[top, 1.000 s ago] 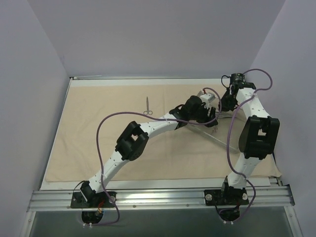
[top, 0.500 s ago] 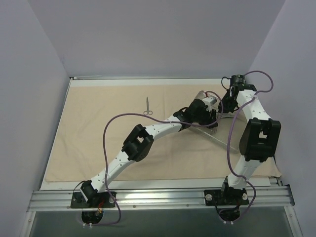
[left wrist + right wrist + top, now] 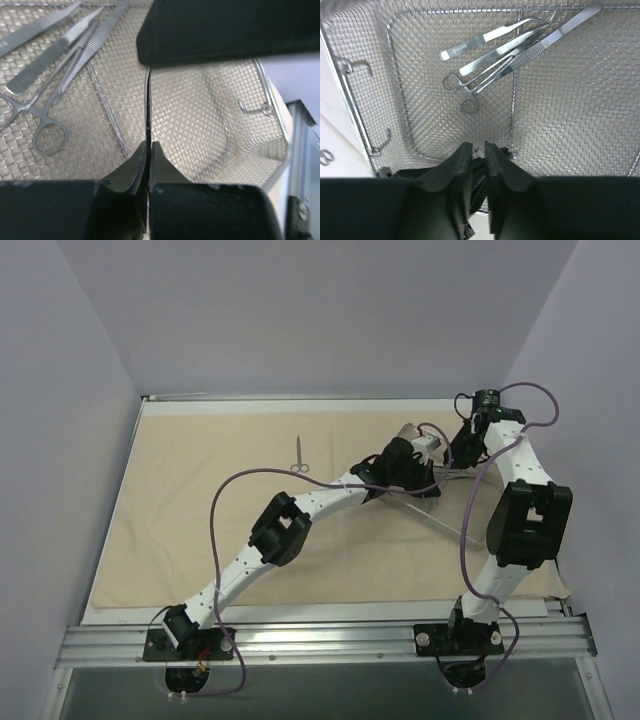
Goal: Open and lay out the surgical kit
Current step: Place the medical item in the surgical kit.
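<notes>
The beige cloth [image 3: 190, 510] lies spread over the table. On its right side stands a wire-mesh tray [image 3: 446, 525] [image 3: 580, 110]. In it lie tweezers [image 3: 485, 37], long forceps [image 3: 555, 32] and a ring-handled clamp [image 3: 470, 92], which also shows in the left wrist view [image 3: 47, 117]. One pair of scissors [image 3: 298, 456] lies on the cloth at the back. My left gripper [image 3: 430, 480] [image 3: 149, 144] is shut on a thin metal instrument, seen edge-on. My right gripper [image 3: 456, 462] [image 3: 478, 146] sits at the tray's rim, its jaws a narrow gap apart.
Grey walls close in the table on the left, back and right. The metal rail [image 3: 320, 638] with both arm bases runs along the near edge. A wire handle [image 3: 357, 110] hangs on the tray's end wall.
The left gripper has closed onto a thin metal instrument. The right gripper's jaws, shut before, have parted slightly. The left arm shifted a little toward the tray.
</notes>
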### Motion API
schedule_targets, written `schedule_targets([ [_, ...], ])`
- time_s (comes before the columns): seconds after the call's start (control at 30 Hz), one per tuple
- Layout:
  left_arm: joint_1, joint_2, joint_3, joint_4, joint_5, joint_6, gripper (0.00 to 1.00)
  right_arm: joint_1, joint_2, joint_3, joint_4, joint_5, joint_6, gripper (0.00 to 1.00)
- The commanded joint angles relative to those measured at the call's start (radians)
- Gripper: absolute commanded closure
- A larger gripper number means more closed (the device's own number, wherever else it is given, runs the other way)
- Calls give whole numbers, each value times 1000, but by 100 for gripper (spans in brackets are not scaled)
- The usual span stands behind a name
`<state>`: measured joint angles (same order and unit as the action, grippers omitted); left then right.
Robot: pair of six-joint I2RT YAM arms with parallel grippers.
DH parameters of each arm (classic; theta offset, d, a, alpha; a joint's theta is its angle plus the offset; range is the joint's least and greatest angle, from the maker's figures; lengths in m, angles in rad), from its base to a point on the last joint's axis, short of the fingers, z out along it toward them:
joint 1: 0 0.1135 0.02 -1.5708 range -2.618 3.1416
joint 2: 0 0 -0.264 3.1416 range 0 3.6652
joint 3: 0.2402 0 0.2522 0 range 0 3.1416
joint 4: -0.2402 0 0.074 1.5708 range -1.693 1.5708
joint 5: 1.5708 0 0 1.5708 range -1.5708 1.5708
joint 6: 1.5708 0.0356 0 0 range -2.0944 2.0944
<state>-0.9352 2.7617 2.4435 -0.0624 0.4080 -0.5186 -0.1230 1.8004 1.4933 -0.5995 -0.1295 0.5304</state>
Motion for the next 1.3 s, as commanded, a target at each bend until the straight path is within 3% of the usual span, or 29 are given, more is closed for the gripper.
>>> schedule_targets([
  [0.0, 36, -138, 29, 21, 136, -46, 98, -36, -93, 113, -48, -16, -39, 77],
  [0.13, 90, -223, -4, 15, 219, -110, 98, -56, -125, 252, -120, -21, -81, 53],
  [0.17, 104, -244, -18, 18, 227, -118, 98, -59, -130, 278, -131, -30, -87, 34],
  [0.2, 116, -285, -49, 18, 232, -135, 98, -60, -142, 326, -157, -36, -93, 32],
  [0.4, 286, -495, -207, -28, 301, -189, 98, -58, -194, 299, -200, -90, -86, 31],
  [0.53, 433, -562, -259, -260, 363, -140, 98, -46, -231, 188, -183, -127, -87, 31],
  [0.67, 599, -616, -361, -340, 414, -106, 98, -34, -234, 153, -180, -134, -99, 32],
  [0.9, 740, -507, -360, -615, 488, 64, 98, 2, -176, 203, -210, -124, -113, 32],
  [1.27, 820, -344, -288, -812, 448, 204, 98, 20, -157, 124, -203, -104, -127, 32],
])
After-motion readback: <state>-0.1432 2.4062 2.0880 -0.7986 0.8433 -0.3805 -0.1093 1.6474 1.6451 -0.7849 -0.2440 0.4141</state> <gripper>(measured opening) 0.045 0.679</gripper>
